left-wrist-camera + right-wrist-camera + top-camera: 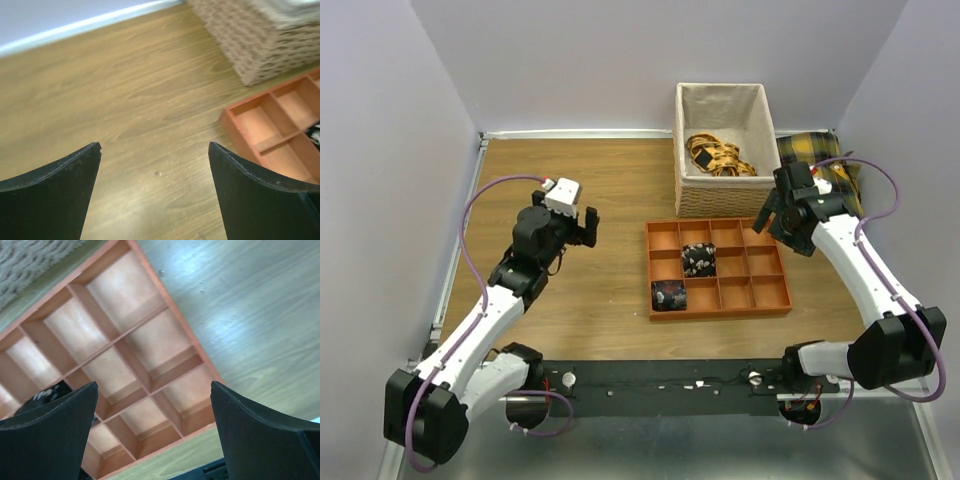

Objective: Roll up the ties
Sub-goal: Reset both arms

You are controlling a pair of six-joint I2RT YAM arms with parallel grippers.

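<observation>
Judging by their look, the ties are taken to be light, limp, rather slippery woven fabric with no stiffness of their own. A coil is therefore likely to spring loose unless it is pinched squarely across its whole thickness rather than by an outer lap. Two are seen as compact black coils dotted with pale flowers, both inside the orange tray. One is lodged in the tray's second column from the left, middle row, and the other coil in its near left corner compartment. The other compartments in view are bare. The tray is a rigid, smooth-walled grid of thin partitions, by which a seated coil should be kept shut. Just behind the tray's far edge a woven basket with a pale cloth lining is set. A tangle of orange-yellow strips is seen in it; whether these are more ties cannot be told. A yellow-and-black plaid cushion is placed beyond the tray's far right corner. The desk is of matt wood grain. The left jaws are spread wide and empty over bare desk well left of the tray. The right jaws, likewise spread with nothing between them, are held above the tray's far right part.
</observation>
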